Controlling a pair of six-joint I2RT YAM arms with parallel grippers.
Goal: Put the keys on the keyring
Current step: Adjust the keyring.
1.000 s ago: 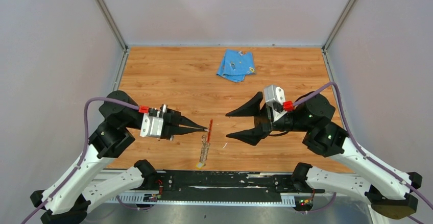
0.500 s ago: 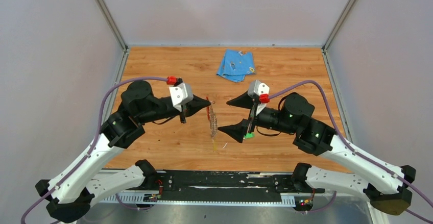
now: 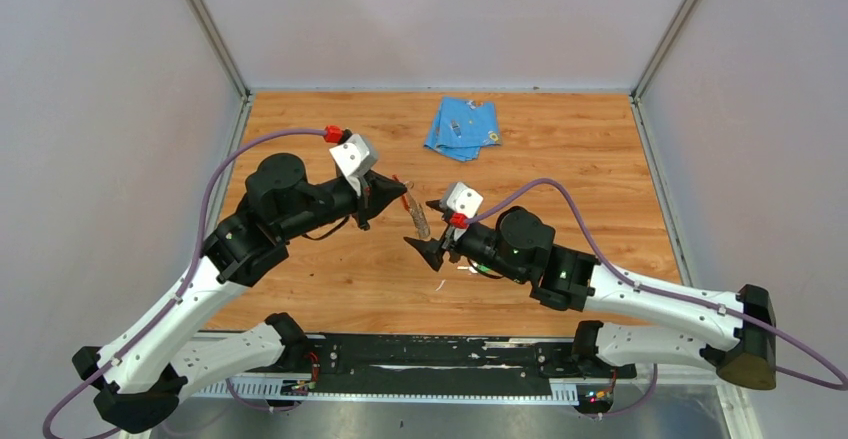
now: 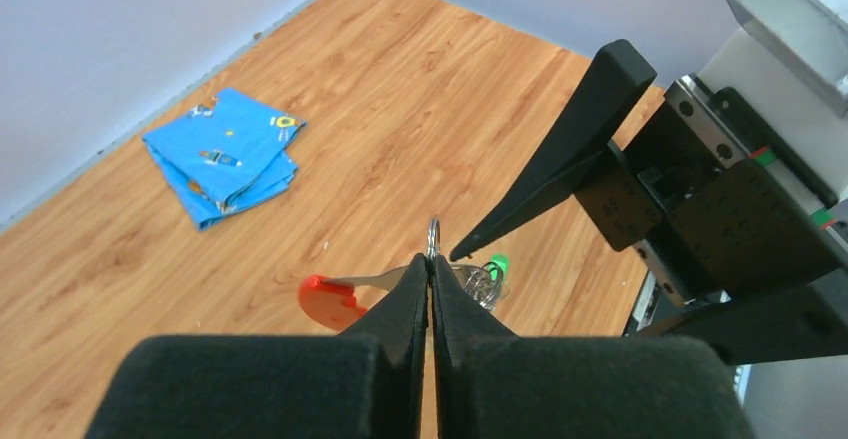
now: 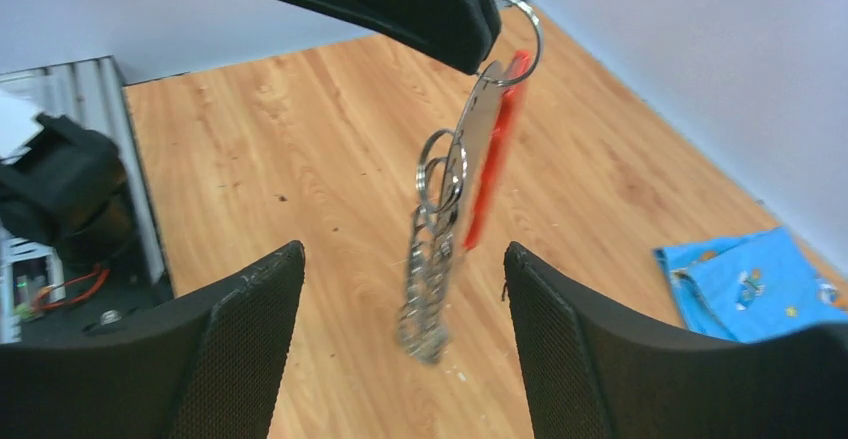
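My left gripper is shut on the small top ring of the keyring and holds it above the table. In the right wrist view the keyring hangs as a silvery piece with a red strip, several rings and a blurred chain. My right gripper is open and empty, and the chain hangs just ahead of the gap between its fingers. In the left wrist view a green key head shows by the rings, under my right gripper. I cannot tell if it hangs. The yellow key is hidden.
A folded blue cloth lies at the back of the wooden table, away from both arms. Small white bits lie on the wood below the right gripper. Grey walls close in three sides.
My left gripper has carried the keyring back and slightly down. My right arm has swung left and lower, bringing its open jaws up to the hanging chain.
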